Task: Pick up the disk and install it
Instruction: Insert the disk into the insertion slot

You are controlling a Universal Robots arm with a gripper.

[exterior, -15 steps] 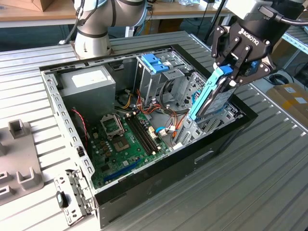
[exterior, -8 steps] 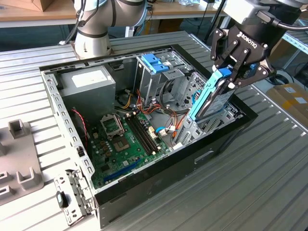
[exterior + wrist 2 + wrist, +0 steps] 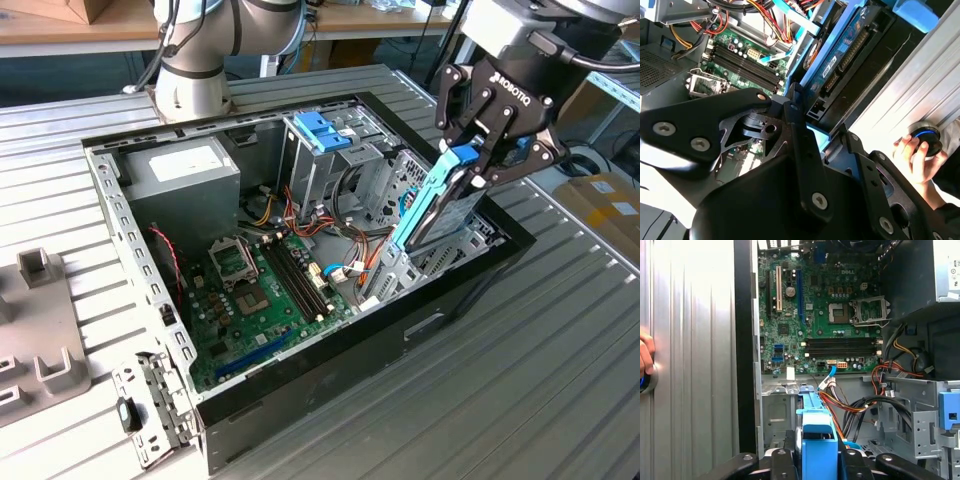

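Holding the disk [image 3: 437, 205] by its top end, at the upper right of the exterior view, with the gripper [image 3: 478, 160] closed tight on the light-blue rail. Pinched there, most likely, so the long body hangs free below and can go down into the open computer case [image 3: 320, 385]. Tilted, not straight up: top end toward the right, bottom end lower and to the left, down among the metal bays by the case's right wall. Not flat in its place yet, so not put in. Looks like a thin dark-grey slab with a pale blue frame along its long edge. In the second wrist view, at the upper middle, shows a dark-blue board side with a white label on the disk [image 3: 840, 55], between blue rails. In the first wrist view, at the bottom middle, shows the blue rail end [image 3: 817, 440] squeezed between black fingers [image 3: 785, 465]. Lying open with the green motherboard [image 3: 265, 290] facing up, probably so parts can drop in from above. Resting on a button, a person's hand [image 3: 917, 160] at the right edge of the second wrist view.
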